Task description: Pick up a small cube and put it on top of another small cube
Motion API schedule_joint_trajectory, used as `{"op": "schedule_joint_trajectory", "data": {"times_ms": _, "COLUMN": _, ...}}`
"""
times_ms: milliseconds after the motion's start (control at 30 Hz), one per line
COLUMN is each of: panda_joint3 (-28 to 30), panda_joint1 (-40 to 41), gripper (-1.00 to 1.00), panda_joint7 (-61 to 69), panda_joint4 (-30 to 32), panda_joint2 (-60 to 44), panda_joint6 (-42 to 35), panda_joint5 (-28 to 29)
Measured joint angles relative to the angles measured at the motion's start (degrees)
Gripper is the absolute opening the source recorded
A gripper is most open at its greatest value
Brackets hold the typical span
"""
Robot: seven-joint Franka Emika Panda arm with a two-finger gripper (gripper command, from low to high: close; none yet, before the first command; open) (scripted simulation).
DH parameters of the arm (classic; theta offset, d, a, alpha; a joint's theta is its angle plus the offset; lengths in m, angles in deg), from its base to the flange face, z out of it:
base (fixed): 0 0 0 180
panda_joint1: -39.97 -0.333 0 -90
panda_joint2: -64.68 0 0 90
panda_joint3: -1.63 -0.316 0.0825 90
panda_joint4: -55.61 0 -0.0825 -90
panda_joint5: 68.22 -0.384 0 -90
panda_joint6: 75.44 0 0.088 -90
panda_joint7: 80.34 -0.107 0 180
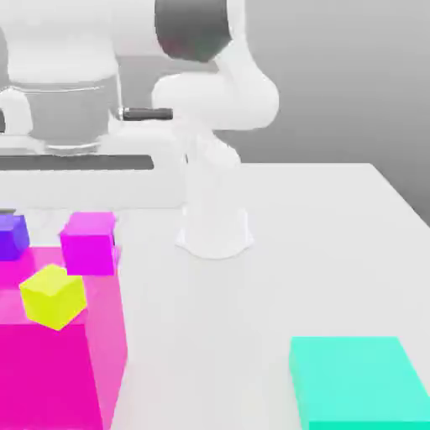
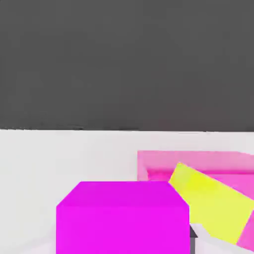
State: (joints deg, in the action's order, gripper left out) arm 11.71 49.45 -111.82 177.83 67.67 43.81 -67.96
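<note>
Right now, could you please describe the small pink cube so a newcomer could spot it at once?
Find the big see-through pink block at the exterior view's lower left. The small pink cube shows just past its far edge, to the right of a purple cube and a yellow cube. It is solid, not see-through, and far smaller than the block.

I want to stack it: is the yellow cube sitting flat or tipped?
Flat. The yellow cube sits flat, turned at an angle, on the big pink block.

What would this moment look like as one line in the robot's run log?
stage: stacking unfinished | gripper: shut | small magenta cube: beside yellow cube | big translucent magenta block: beneath them | teal block: apart
</note>
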Motion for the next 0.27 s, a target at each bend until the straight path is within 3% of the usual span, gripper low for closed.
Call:
{"op": "schedule_joint_trajectory", "data": {"times_ms": 67, "panda_joint3": 0.08, "panda_joint1": 0.03, "gripper": -1.00, "panda_joint7": 0.21, "panda_joint4": 2.07, "panda_joint2": -1.70, "panda_joint6": 3.74, "panda_joint5": -0.40}}
{"op": "schedule_joint_trajectory", "data": {"times_ms": 100, "panda_joint3": 0.04, "panda_joint1": 0.08, "gripper": 1.00, "panda_joint7": 0.30, "panda_joint4": 2.95, "panda_joint2": -2.35, "panda_joint6": 5.23, "panda_joint5": -0.53}}
{"op": "schedule_joint_trajectory", "data": {"times_ms": 267, "panda_joint3": 0.05, "panda_joint1": -0.09, "gripper": 1.00, "panda_joint7": 0.31, "panda_joint4": 2.95, "panda_joint2": -2.35, "panda_joint6": 5.23, "panda_joint5": -0.55}}
